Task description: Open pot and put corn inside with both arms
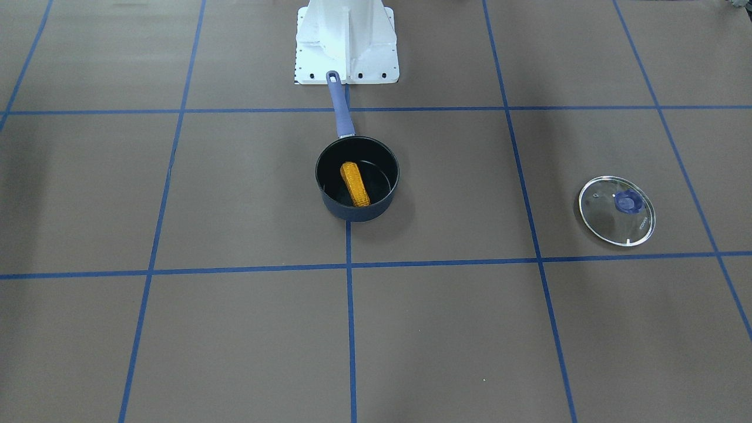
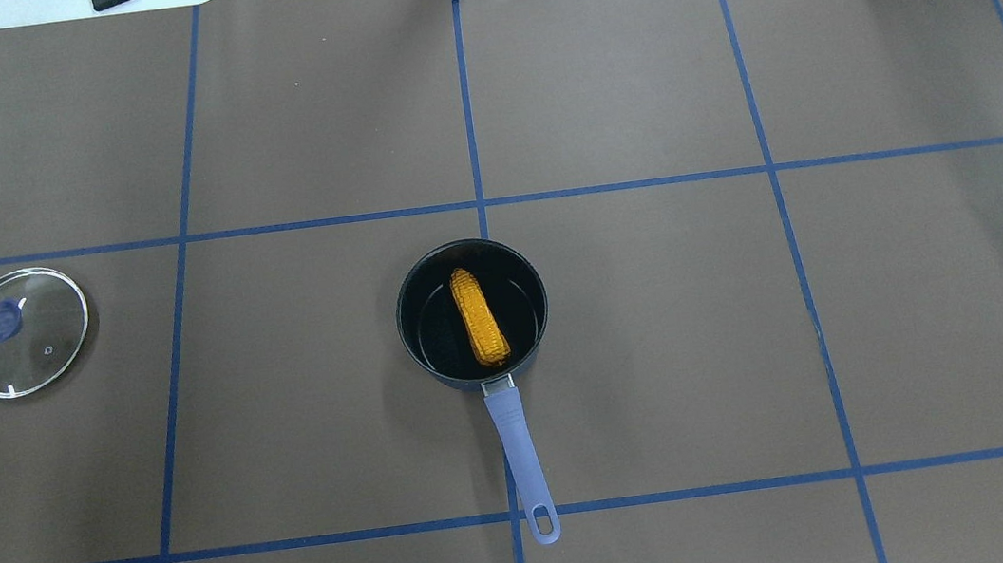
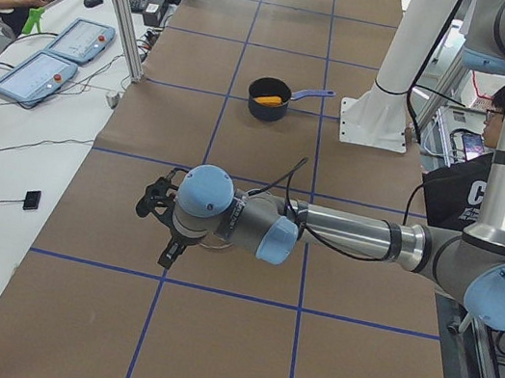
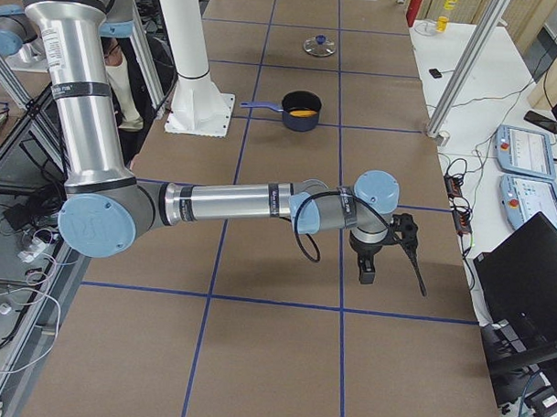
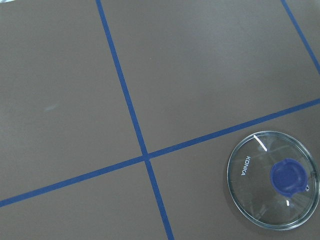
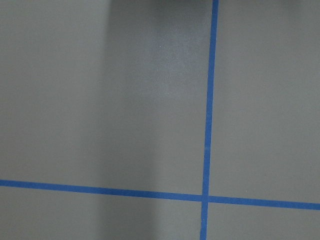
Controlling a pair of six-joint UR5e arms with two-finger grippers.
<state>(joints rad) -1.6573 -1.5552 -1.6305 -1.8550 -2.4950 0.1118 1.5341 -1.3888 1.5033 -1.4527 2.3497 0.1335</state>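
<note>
The dark blue pot [image 1: 358,214] stands open at the table's middle, its handle toward the robot base. The yellow-orange corn [image 1: 355,184] lies inside it, as the overhead view [image 2: 478,317] also shows. The glass lid [image 2: 20,331] with a blue knob lies flat on the table far to the robot's left, and shows in the left wrist view [image 5: 272,187]. My left gripper [image 3: 154,223] hovers high near the lid. My right gripper [image 4: 392,266] hovers over bare table far to the right. Both are open.
The white robot base [image 1: 346,44] stands just behind the pot's handle [image 2: 517,442]. Blue tape lines grid the brown table. Control pendants [image 3: 55,61] and people sit beside the table's far side. A metal post [image 4: 462,68] stands at the table edge.
</note>
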